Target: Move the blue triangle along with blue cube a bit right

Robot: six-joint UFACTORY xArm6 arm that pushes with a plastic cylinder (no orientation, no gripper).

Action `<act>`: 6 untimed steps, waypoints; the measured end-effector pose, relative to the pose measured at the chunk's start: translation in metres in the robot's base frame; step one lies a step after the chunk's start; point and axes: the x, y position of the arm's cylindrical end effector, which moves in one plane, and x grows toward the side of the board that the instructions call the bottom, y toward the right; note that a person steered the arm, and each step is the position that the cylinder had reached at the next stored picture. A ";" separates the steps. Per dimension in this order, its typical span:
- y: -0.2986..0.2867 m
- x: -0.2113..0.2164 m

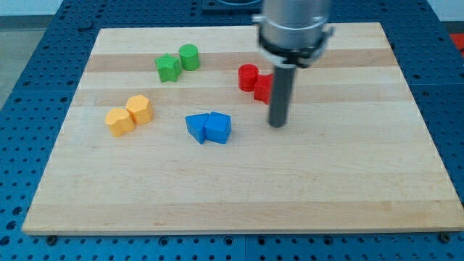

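The blue triangle (pixel 196 127) and the blue cube (pixel 217 127) lie touching side by side near the middle of the wooden board (pixel 239 196), the triangle on the view's left. My tip (pixel 277 124) rests on the board to the view's right of the blue cube, roughly a block's width and a half away, not touching it. The rod rises from the tip toward the view's top.
Two red blocks (pixel 249 76) (pixel 262 88) sit just above my tip, partly behind the rod. A green star (pixel 168 68) and green cylinder (pixel 189 56) lie at the upper left. Two orange blocks (pixel 119 121) (pixel 138 109) lie at the left.
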 end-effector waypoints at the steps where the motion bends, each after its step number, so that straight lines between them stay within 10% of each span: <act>1: -0.050 0.000; 6: -0.142 -0.031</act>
